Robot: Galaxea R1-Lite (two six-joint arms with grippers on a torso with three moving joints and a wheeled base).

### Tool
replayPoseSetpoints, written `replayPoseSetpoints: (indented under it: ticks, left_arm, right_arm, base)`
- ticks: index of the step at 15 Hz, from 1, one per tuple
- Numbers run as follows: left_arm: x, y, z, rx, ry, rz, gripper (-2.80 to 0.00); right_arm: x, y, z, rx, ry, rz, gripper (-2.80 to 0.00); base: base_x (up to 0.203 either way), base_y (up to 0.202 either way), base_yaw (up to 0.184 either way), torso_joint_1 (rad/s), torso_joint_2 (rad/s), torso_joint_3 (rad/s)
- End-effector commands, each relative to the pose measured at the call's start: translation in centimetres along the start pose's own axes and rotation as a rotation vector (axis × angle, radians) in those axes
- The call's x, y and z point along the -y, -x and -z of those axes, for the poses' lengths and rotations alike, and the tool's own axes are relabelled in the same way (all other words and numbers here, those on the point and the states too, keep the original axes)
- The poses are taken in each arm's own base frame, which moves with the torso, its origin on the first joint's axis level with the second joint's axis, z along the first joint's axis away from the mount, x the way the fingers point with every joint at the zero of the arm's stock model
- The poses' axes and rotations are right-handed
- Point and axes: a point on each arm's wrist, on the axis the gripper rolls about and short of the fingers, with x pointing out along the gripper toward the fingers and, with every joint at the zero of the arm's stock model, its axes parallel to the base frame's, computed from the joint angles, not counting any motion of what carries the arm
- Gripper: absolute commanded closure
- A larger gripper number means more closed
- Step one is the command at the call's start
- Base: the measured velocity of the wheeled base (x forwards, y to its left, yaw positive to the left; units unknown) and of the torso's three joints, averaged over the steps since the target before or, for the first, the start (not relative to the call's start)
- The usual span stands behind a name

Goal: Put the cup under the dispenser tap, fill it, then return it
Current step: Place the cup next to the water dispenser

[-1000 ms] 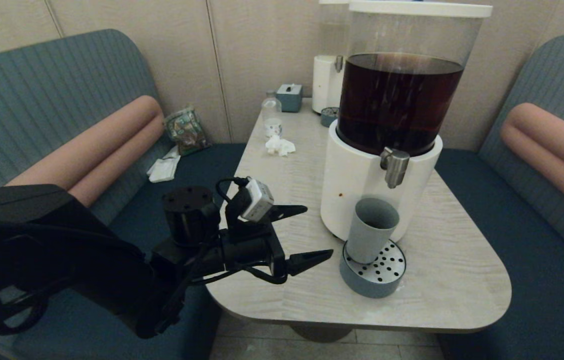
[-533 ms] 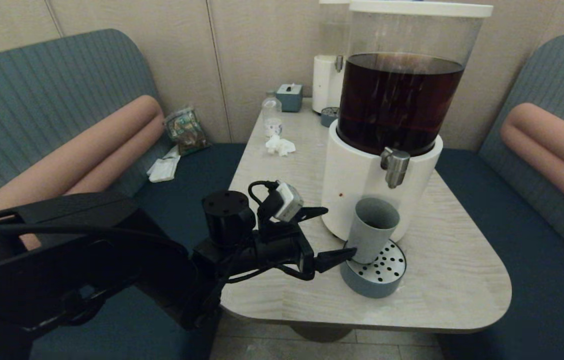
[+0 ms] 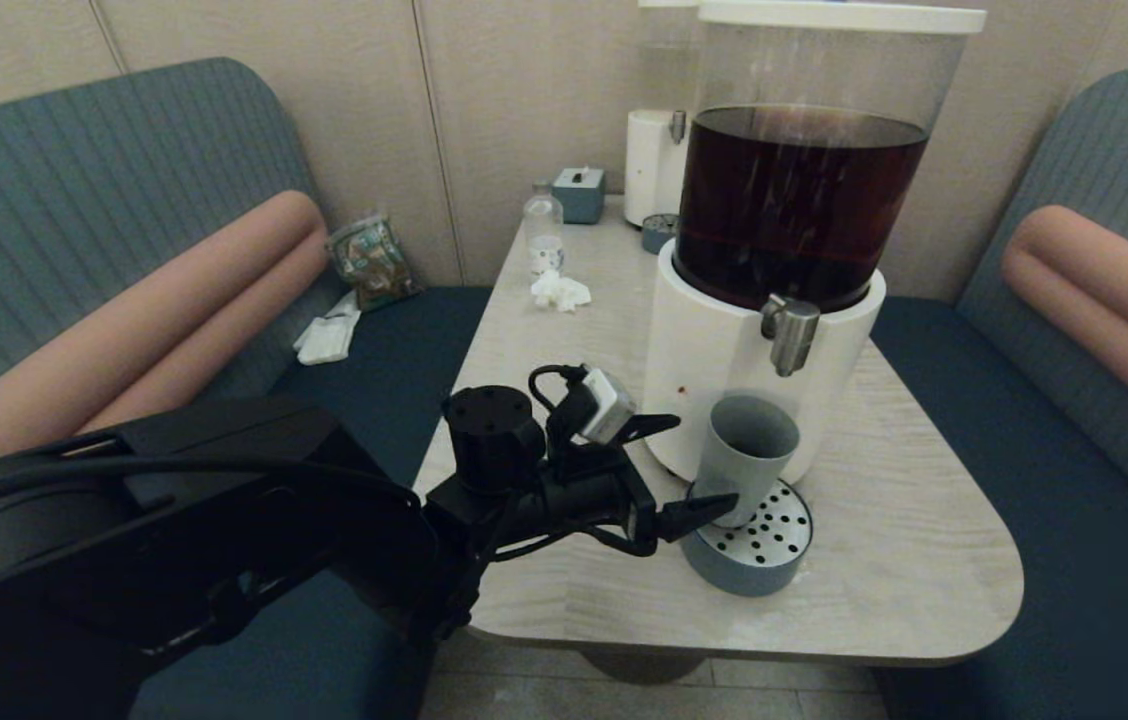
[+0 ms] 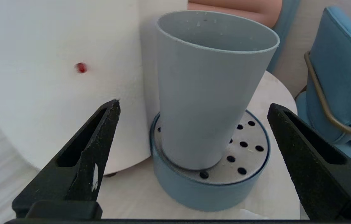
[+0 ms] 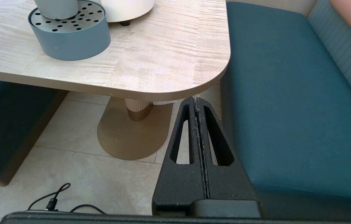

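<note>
The grey-blue cup (image 3: 746,455) stands upright on the round blue-grey tray (image 3: 754,570), right under the steel dispenser tap (image 3: 790,335) of the big white-based dispenser (image 3: 709,370) holding dark brown liquid. My left gripper (image 3: 703,460) is open at the cup's left side, one fingertip on each side of its lower half, not touching it. In the left wrist view the cup (image 4: 206,93) fills the gap of the left gripper (image 4: 193,104), over the tray (image 4: 212,193). My right gripper (image 5: 196,99) hangs shut and empty below the table's near right corner.
At the table's far end are a smaller white dispenser (image 3: 654,165), a clear bottle (image 3: 543,232), a tissue box (image 3: 580,193), a crumpled tissue (image 3: 560,291) and a second small tray (image 3: 659,232). Blue benches flank the table (image 3: 884,600).
My left arm has reached forward and to the right across the table, bringing its open fingers from well short of the tray to either side of the cup. The cup has not moved.
</note>
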Motion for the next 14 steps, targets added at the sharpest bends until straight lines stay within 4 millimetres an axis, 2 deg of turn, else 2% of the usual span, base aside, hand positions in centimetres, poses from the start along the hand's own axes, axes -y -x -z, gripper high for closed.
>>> replayPoseSetpoints:
  ticks: [1, 14]
  left_arm:
    - [0.4, -0.6, 0.1, 0.010, -0.001, 0.016, -2.80]
    - [0.8, -3.0, 0.7, 0.043, -0.004, 0.005, -2.80]
  right_arm:
    - [0.0, 0.0, 0.0, -0.001, 0.000, -0.001, 0.00]
    - [0.0, 0.0, 0.0, -0.001, 0.000, -0.001, 0.00]
  base:
    - [0.000, 0.000, 0.000, 0.000, 0.00, 0.000]
    - [0.000, 0.000, 0.000, 0.000, 0.00, 0.000]
